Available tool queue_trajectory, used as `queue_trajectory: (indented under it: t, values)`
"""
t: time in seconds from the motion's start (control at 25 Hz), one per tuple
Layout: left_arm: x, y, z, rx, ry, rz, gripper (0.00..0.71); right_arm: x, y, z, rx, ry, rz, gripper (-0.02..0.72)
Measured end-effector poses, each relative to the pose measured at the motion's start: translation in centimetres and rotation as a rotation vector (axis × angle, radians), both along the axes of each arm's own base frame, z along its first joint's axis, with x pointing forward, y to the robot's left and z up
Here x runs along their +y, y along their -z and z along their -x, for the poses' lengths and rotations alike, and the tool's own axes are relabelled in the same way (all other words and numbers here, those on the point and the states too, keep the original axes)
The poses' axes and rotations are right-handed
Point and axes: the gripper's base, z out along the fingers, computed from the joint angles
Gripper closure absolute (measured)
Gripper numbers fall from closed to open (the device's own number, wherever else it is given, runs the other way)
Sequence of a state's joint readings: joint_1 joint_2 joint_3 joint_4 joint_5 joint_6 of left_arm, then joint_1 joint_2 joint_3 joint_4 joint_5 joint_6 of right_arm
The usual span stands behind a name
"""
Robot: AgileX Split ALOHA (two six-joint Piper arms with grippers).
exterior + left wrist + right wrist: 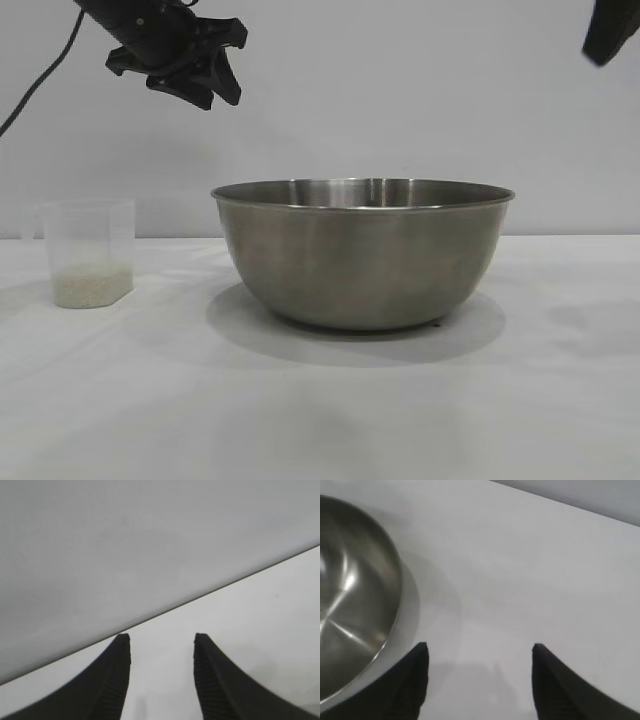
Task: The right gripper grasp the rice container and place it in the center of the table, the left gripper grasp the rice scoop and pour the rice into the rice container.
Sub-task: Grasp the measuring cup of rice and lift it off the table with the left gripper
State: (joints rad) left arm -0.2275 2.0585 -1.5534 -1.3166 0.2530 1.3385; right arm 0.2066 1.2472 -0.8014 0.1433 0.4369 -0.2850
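The rice container (362,250), a large steel bowl, stands in the middle of the white table (320,410). The rice scoop (88,245), a frosted plastic cup, stands upright to the left of it, with rice (92,286) heaped in its bottom. My left gripper (228,66) hangs high above the gap between scoop and bowl, open and empty; its wrist view shows the left gripper (161,639) over bare table. The right gripper (480,648) is open with nothing between its fingers, raised beside the rice container (350,595), apart from the rim.
A black part of the right arm (610,30) shows at the top right corner. A plain pale wall stands behind the table's back edge (210,592). Bare tabletop (545,580) lies to the right of the bowl.
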Motion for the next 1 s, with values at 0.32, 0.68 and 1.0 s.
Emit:
queue_trajectory:
  t: [0.32,0.68,1.0]
  values:
    - [0.0,-0.8,0.2,-0.015,0.003,0.005,0.465,-1.5,-2.4,9.3,-0.059,-0.019,-0.067,0.281]
    - [0.0,-1.1,0.3,-0.018,0.011,0.009,0.465,-3.2,-2.2,18.4,-0.072,-0.016,-0.098,0.281]
    - [-0.1,-1.2,0.4,-0.016,0.022,0.013,0.465,-4.4,-2.0,23.3,-0.189,0.114,-0.081,0.281]
